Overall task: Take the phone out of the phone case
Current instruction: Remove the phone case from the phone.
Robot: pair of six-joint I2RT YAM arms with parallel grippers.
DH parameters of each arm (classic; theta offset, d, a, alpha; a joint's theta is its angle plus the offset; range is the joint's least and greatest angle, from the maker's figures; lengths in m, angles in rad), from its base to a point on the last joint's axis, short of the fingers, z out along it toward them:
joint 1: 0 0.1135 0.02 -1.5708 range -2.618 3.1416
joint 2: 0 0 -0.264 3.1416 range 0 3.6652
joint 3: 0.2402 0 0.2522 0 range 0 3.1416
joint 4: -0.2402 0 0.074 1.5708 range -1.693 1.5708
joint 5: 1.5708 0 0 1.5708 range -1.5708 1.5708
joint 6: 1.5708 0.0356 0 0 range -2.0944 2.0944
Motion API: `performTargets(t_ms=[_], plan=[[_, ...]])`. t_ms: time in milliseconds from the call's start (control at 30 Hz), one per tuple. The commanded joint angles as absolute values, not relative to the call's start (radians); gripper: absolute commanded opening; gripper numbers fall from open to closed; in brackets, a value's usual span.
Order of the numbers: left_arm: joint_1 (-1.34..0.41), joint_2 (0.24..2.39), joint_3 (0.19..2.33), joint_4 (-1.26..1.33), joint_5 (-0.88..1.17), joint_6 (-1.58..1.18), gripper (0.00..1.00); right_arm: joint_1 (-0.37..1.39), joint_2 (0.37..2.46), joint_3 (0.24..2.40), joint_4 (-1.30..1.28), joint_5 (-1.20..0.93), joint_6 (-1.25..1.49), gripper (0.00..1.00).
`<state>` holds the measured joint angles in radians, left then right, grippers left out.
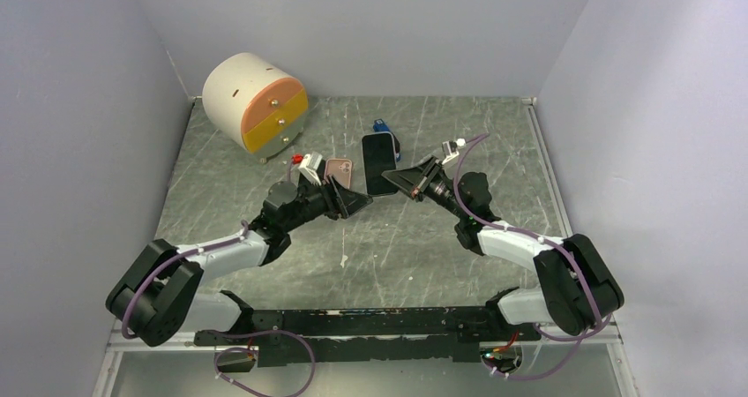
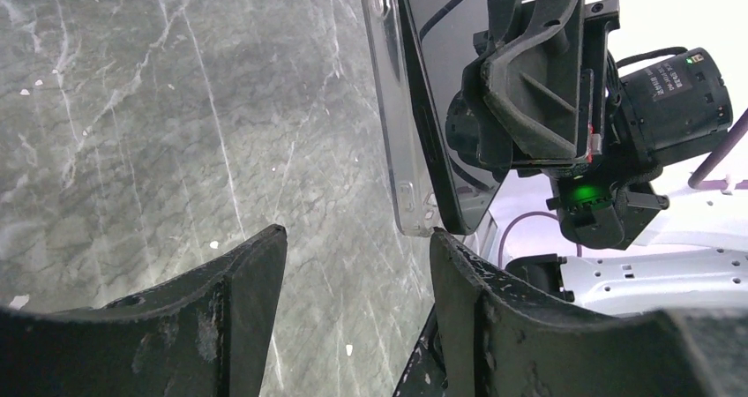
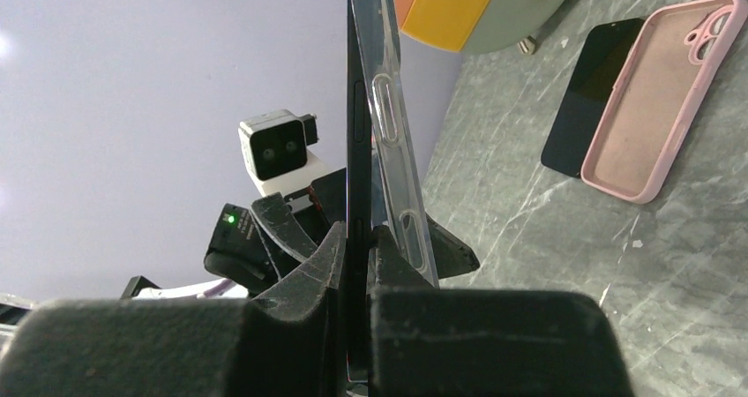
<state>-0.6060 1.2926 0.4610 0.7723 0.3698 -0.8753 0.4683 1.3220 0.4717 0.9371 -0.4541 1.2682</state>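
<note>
Two-arm peel: clamps phone [image 3: 356,150] edge-on between right gripper [image 3: 357,243] fingers, with clear case [image 3: 394,123] splaying off just outside one pad (keeps the lip exposed). Holds left gripper [image 2: 353,269] spread wide, case lip just beyond fingertips, presumably for pulling.

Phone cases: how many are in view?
2: a clear case on the phone held by the right end effector, a pink case on the table. Others could be hidden.
</note>
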Motion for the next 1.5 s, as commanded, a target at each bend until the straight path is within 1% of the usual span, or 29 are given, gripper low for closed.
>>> performTargets(t_ms=[0,233,367,533,567,633,733,767,867,1067,1167,1267,1467], plan=[[-0.609,1.303,0.501,0.858,0.38,-0.895,0.64,0.481,1.31,0.488,1.061,-0.47,1.278,0.0],[-0.61,1.335,0.517,0.897,0.348,-0.913,0.58,0.505,1.326,0.494,1.079,-0.488,1.287,0.0],[-0.61,1.343,0.54,0.906,0.343,-0.919,0.56,0.516,1.327,0.484,1.069,-0.476,1.282,0.0],[-0.608,1.347,0.559,0.918,0.322,-0.919,0.5,0.528,1.352,0.48,1.098,-0.485,1.293,0.0],[-0.606,1.348,0.562,0.923,0.322,-0.919,0.47,0.529,1.356,0.479,1.1,-0.487,1.293,0.0],[-0.604,1.346,0.566,0.917,0.321,-0.917,0.32,0.531,1.368,0.477,1.101,-0.49,1.292,0.0],[-0.602,1.331,0.564,0.875,0.312,-0.898,0.07,0.531,1.384,0.472,1.127,-0.5,1.297,0.0],[-0.601,1.321,0.561,0.846,0.303,-0.884,0.03,0.53,1.385,0.473,1.133,-0.505,1.298,0.0],[-0.601,1.277,0.551,0.714,0.254,-0.829,0.03,0.528,1.376,0.487,1.115,-0.526,1.282,0.0],[-0.595,1.159,0.582,0.368,0.072,-0.73,0.03,0.528,1.302,0.513,0.974,-0.521,1.177,0.0],[-0.579,1.126,0.598,0.242,0.024,-0.716,0.03,0.527,1.265,0.529,0.888,-0.528,1.109,0.0],[-0.567,1.11,0.616,0.143,0.022,-0.719,0.03,0.522,1.233,0.539,0.819,-0.54,1.051,0.0],[-0.567,1.056,0.621,-0.052,0.123,-0.737,0.02,0.494,1.135,0.534,0.631,-0.48,0.921,0.0]])
